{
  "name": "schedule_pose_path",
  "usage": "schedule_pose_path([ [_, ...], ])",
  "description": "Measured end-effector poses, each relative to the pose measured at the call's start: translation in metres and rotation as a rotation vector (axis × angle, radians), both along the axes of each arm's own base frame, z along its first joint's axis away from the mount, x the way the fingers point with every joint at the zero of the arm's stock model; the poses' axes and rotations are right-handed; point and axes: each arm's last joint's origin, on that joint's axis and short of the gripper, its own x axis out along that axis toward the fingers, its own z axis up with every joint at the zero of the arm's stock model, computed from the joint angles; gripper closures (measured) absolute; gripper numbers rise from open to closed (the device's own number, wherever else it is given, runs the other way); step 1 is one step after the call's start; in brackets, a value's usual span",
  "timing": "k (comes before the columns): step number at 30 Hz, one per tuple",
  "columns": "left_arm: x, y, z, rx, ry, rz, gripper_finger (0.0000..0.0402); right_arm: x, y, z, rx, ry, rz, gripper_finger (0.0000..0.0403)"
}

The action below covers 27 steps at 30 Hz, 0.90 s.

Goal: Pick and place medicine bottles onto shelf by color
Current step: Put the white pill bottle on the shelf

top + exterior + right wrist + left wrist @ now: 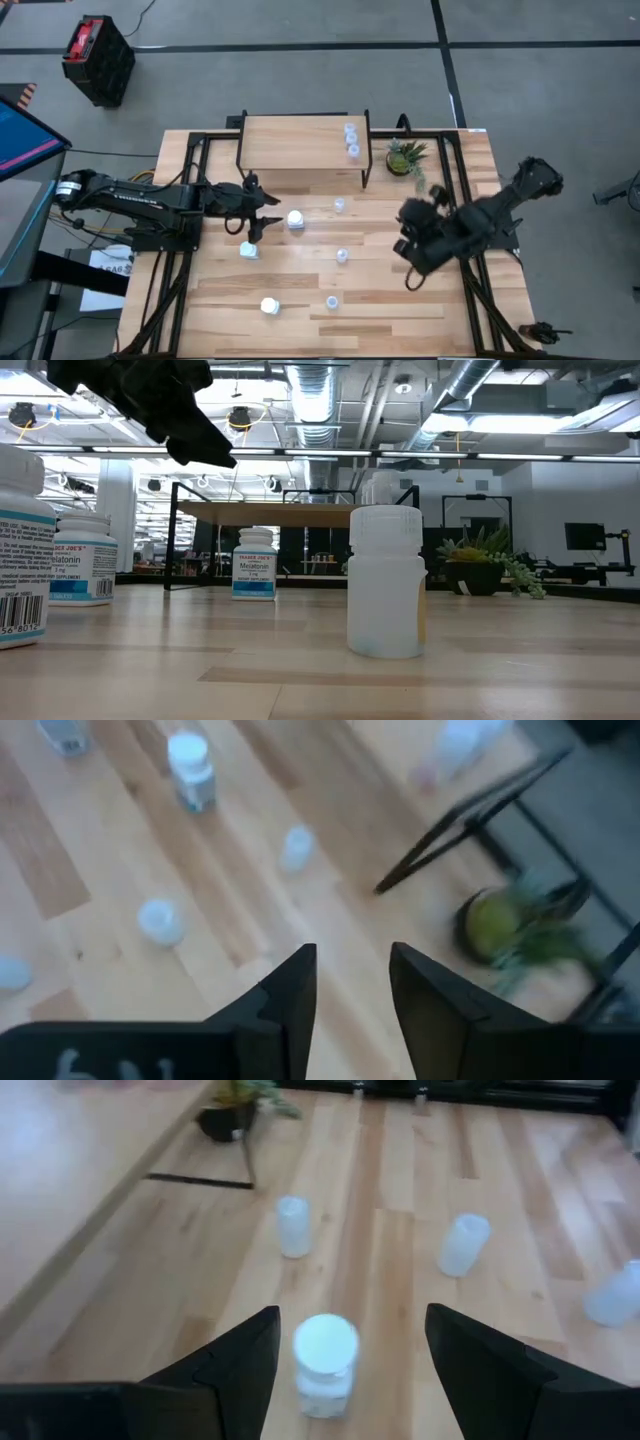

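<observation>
Slatted wood table point(420, 300) fills the middle of the high view, with the shelf point(290, 140) top centre carrying three pale bottles point(351, 140) at its right end. Left gripper point(350, 1370), fingers spread wide, hovers above and short of a chunky white bottle point(325, 1363) centre frame. I'd centre, drop lower, then squeeze gently. Right gripper point(352, 990) moves fast mid-right, narrowly parted.

We see a green potted plant point(405, 157) on the slatted wooden table point(440, 310), near its far right corner. On the grey floor beyond the table's far left corner sits a black crate point(98, 60) with a red top. A screen point(22, 140) shows at the left edge.
</observation>
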Motion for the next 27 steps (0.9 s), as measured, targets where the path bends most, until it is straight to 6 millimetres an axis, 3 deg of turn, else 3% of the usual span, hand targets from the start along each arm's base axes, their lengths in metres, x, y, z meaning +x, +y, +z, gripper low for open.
schedule_pose_path([
  [4, 0.004, 0.000, -0.004, -0.004, 0.017, -0.005, 0.0164, -0.008, 0.019, -0.040, 0.057, -0.073, 0.064, 0.0262],
  [7, 0.006, 0.001, -0.008, -0.005, 0.040, 0.017, 0.0164, -0.009, 0.029, -0.059, 0.057, -0.130, 0.138, 0.0270],
  [13, 0.012, 0.005, -0.024, 0.013, 0.143, 0.033, 0.0164, -0.005, 0.031, -0.077, 0.069, -0.206, 0.167, 0.0286],
  [21, 0.033, 0.009, -0.056, 0.022, 0.263, -0.004, 0.0160, 0.016, 0.028, -0.096, 0.057, -0.195, 0.108, 0.0291],
  [27, 0.048, 0.010, -0.057, 0.062, 0.313, -0.033, 0.0138, 0.026, 0.030, -0.111, 0.027, -0.145, 0.094, 0.0291],
])
